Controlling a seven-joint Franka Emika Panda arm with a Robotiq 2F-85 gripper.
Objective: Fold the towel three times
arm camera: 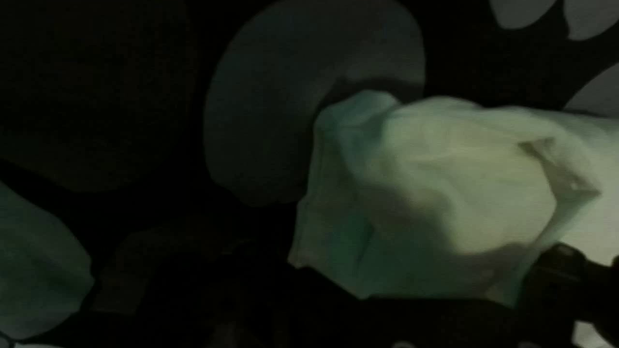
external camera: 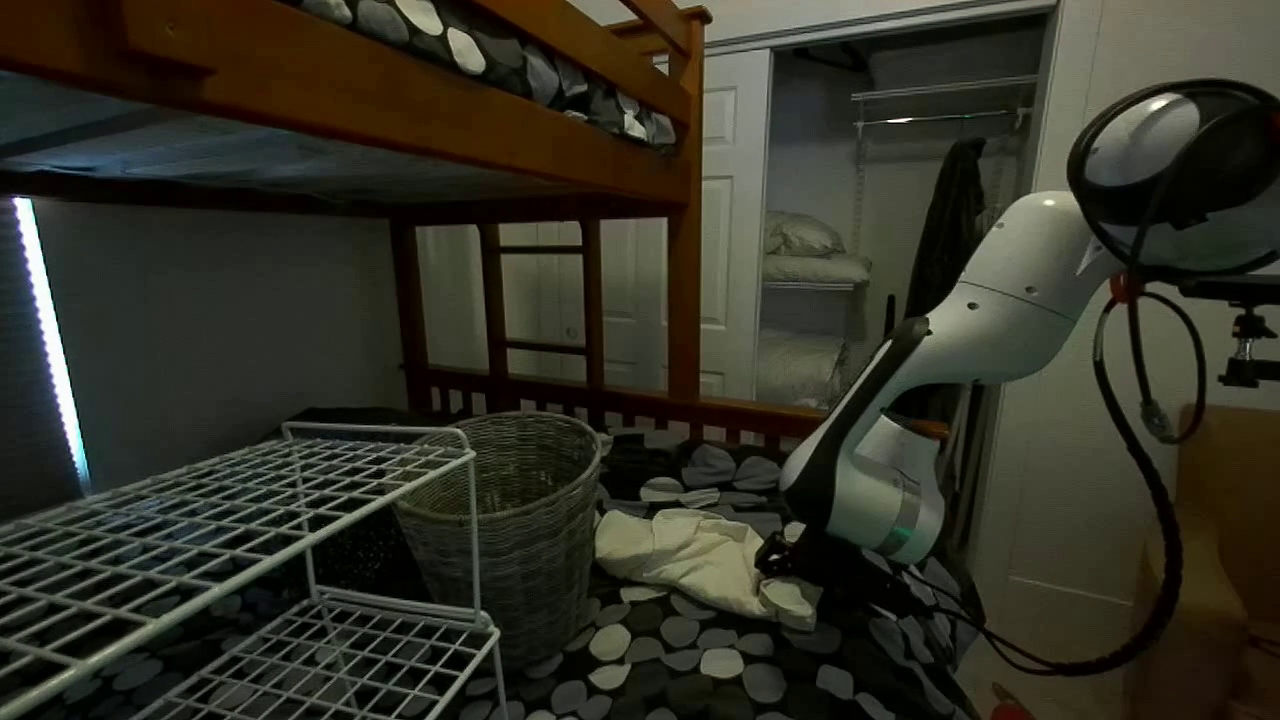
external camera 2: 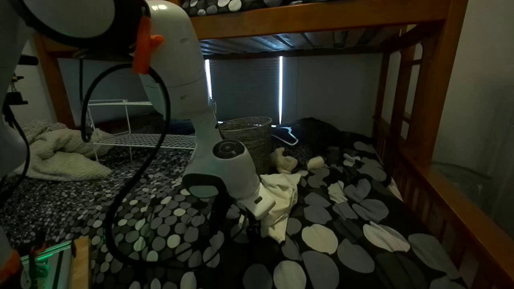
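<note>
One gripper [arm camera: 404,266], down at the end of the one cream towel [external camera: 680,555], fingers spread, rumpled cloth showing between them in the wrist view! And that towel lies heaped on the dotted bed [external camera: 720,660], between one wicker basket [external camera: 530,565] and the bed edge nearest the one white arm [external camera: 1000,310], while two white wire shelves [external camera: 230,515] stand past the basket, on its side away from the railed edge [external camera: 740,412]!

Home bedroom, wooden bunk bed [external camera: 420,105], dotted bedding [external camera 2: 321,237], open closet [external camera: 895,185], woven basket [external camera: 510,570]
</note>
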